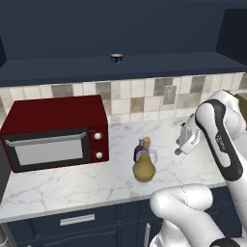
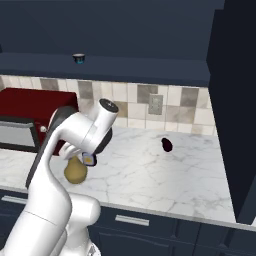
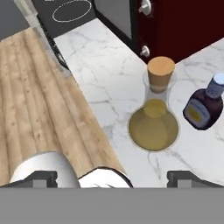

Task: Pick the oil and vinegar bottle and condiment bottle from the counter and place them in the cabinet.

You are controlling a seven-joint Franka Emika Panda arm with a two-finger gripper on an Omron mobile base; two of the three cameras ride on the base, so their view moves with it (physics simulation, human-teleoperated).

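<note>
- Oil and vinegar bottle (image 3: 154, 118) stands upright on the tabletop (image 1: 72, 181), to the right of the red microwave (image 1: 55, 130), past its right end; we see its amber belly, thin neck and cork stopper.
- Condiment bottle (image 3: 203, 107) stands just beside the flask on the wall side; in the left base view its dark body peeks out behind the flask's neck, and we cannot tell whether the two touch.
- Our gripper (image 1: 185, 141) hangs above the tabletop, off to the right of both bottles and higher than the cork, well apart from them.
- Its fingers (image 3: 183, 178) are spread wide and hold nothing; in the hand view the flask sits between the two tips but far ahead of them.
- The flask's long axis runs straight up, so we judge that a grasp would need the fingers brought down and across to the left, to either side of the neck or belly.
- Our arm is folded: the elbow is raised at the right edge of the left base view, the forearm bends back toward the base, and the hand tips down toward the bottles.
- The cabinet (image 1: 144, 67) runs along the wall above the tile; its ledge carries a small dark cup (image 1: 116, 58), and neither bottle is up there yet.
</note>
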